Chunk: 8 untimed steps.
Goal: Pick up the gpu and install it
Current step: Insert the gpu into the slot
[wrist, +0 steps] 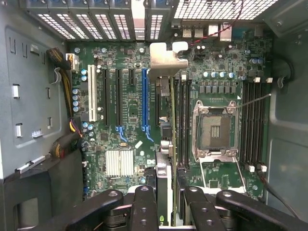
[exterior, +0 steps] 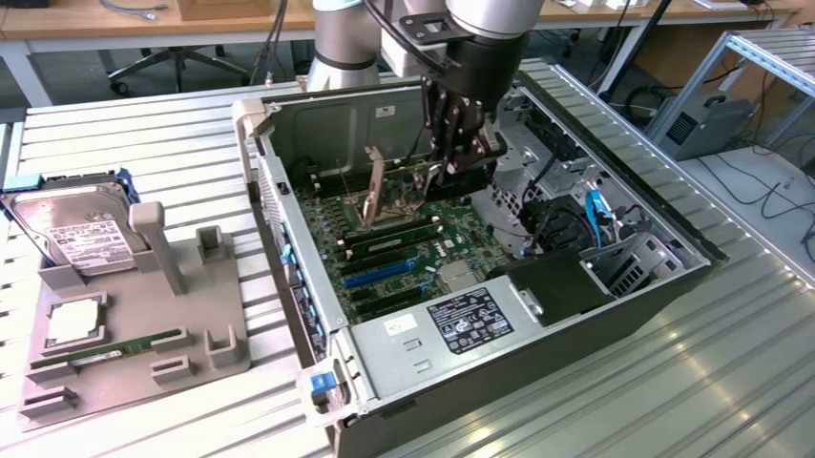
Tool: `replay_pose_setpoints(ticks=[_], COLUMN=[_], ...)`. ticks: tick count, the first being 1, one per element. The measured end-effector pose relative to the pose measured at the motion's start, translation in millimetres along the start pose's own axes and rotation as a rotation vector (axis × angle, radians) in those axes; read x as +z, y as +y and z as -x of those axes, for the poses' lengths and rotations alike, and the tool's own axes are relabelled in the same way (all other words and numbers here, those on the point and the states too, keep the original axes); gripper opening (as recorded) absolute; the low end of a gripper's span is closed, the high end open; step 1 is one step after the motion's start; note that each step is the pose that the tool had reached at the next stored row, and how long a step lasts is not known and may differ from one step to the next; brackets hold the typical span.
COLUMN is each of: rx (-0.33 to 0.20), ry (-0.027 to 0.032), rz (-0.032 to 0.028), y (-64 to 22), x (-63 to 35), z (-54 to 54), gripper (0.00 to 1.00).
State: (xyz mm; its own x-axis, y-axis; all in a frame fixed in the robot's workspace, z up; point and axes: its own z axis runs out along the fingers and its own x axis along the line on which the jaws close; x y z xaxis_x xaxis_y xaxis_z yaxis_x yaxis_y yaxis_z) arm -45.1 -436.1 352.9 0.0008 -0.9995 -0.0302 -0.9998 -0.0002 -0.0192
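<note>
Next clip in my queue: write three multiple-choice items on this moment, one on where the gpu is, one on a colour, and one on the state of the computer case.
1. Where is the gpu?
A. Flat on the grey holder outside the case
B. Inside the computer case, on edge in the gripper
C. On the floor

2. What colour is the long expansion slot next to the gpu on the motherboard?
A. Red
B. Yellow
C. Blue

3. How is the computer case?
A. Lying on its side with the side panel off
B. Upright and closed
C. Lying down with the panel on

Answers:
1 B: the wrist view shows the card's silver bracket and edge running into the gripper, above the motherboard.
2 C: a blue slot runs alongside the card.
3 A: the exterior view looks down onto the bare motherboard.
</note>
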Motion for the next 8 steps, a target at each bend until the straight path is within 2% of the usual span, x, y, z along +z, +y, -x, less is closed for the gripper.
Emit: replay_pose_setpoints(ticks=[8], rx=[0.000], ry=[-0.0001], rz=[0.0000], y=[0.0], x=[2.1], z=[-1.5], gripper=[0.27])
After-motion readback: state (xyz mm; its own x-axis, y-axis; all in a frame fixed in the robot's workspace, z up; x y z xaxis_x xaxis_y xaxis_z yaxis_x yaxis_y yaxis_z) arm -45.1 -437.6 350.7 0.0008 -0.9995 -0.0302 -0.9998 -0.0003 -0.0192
